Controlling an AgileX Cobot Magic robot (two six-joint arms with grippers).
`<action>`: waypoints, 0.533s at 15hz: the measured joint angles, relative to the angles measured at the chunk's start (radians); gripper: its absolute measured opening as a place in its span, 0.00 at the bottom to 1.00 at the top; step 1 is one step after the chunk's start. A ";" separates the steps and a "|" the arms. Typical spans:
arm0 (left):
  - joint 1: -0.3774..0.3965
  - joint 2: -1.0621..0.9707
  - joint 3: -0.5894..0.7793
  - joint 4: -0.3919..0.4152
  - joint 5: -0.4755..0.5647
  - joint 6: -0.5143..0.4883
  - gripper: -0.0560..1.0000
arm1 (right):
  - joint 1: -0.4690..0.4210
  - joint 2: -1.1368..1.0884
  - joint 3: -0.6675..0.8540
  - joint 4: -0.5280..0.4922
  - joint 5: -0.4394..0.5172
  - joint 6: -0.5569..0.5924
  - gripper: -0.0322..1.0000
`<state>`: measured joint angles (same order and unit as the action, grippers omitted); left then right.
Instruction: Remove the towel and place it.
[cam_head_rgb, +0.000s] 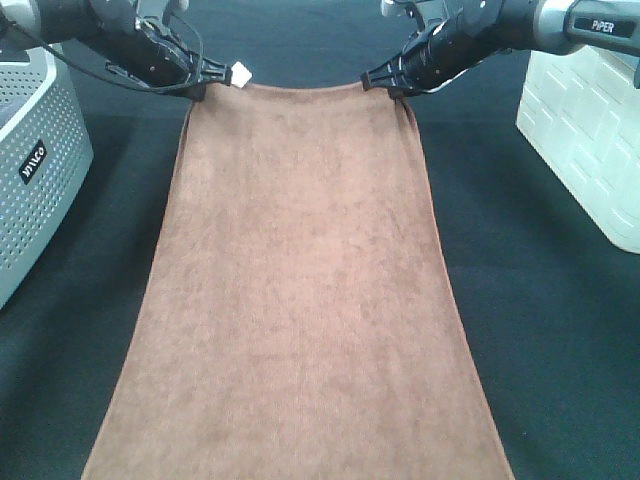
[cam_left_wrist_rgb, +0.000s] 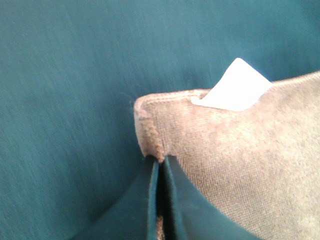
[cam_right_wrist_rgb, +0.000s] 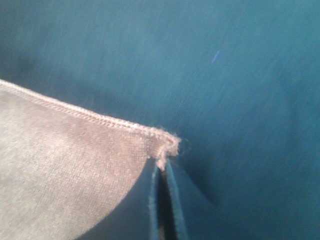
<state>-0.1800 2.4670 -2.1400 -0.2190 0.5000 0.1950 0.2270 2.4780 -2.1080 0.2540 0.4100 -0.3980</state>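
The brown terry towel (cam_head_rgb: 300, 300) is held up by its far corners, lengthwise over the middle of the dark table, running off the near edge of the exterior high view. My left gripper (cam_head_rgb: 205, 82) is shut on its far left corner, where a small white tag (cam_head_rgb: 240, 73) sticks out. My right gripper (cam_head_rgb: 385, 82) is shut on the far right corner. In the left wrist view the gripper (cam_left_wrist_rgb: 161, 162) pinches the stitched corner of the towel (cam_left_wrist_rgb: 240, 150) beside the tag (cam_left_wrist_rgb: 235, 92). In the right wrist view the gripper (cam_right_wrist_rgb: 161, 167) holds the frayed corner of the towel (cam_right_wrist_rgb: 60, 165).
A grey perforated basket (cam_head_rgb: 35, 170) stands at the left edge. A white plastic bin (cam_head_rgb: 590, 130) stands at the right edge. A dark cloth (cam_head_rgb: 540, 330) covers the table on both sides of the towel.
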 joint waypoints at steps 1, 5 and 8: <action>0.000 0.000 0.000 0.000 -0.031 0.000 0.05 | 0.000 0.000 0.000 0.000 -0.031 0.000 0.03; 0.000 0.004 0.000 0.003 -0.081 0.000 0.05 | 0.000 0.000 0.000 0.000 -0.097 0.000 0.03; 0.000 0.022 0.000 0.013 -0.122 0.000 0.05 | 0.000 0.000 0.000 0.000 -0.158 0.000 0.03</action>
<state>-0.1800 2.4890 -2.1400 -0.2060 0.3780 0.1950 0.2270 2.4780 -2.1080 0.2540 0.2520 -0.3980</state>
